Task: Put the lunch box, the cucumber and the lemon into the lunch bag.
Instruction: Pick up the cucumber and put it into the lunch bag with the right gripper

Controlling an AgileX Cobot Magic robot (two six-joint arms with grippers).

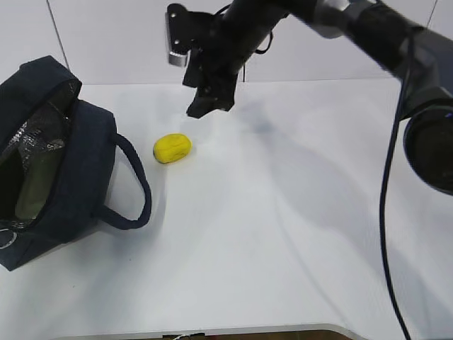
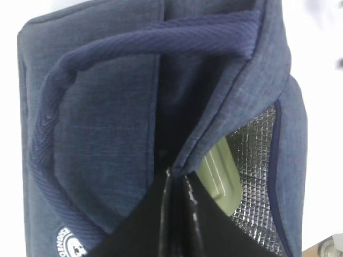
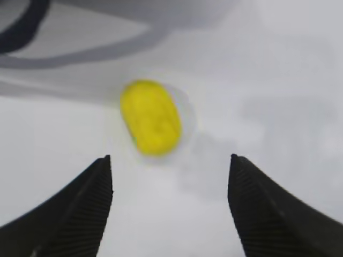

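Note:
The dark navy lunch bag point(image 1: 79, 159) lies open at the left, its silvery lining point(image 1: 35, 131) showing. The lunch box with its pale green lid point(image 2: 217, 172) sits inside it and shows faintly in the exterior view point(image 1: 32, 185). The cucumber is hidden. The yellow lemon point(image 1: 172, 147) lies on the white table right of the bag's handle point(image 1: 139, 190). My right gripper point(image 1: 209, 103) hangs open just above and behind the lemon point(image 3: 150, 118), its point in the wrist view point(image 3: 170, 158) short of it. My left gripper point(image 2: 177, 175) is shut on the bag's rim point(image 2: 187, 155).
The right arm reaches across from the upper right, its black cable point(image 1: 388, 184) hanging over the table's right side. The table's front edge point(image 1: 212, 331) runs along the bottom. A metal ring pull point(image 1: 6, 238) sits at the bag's near corner.

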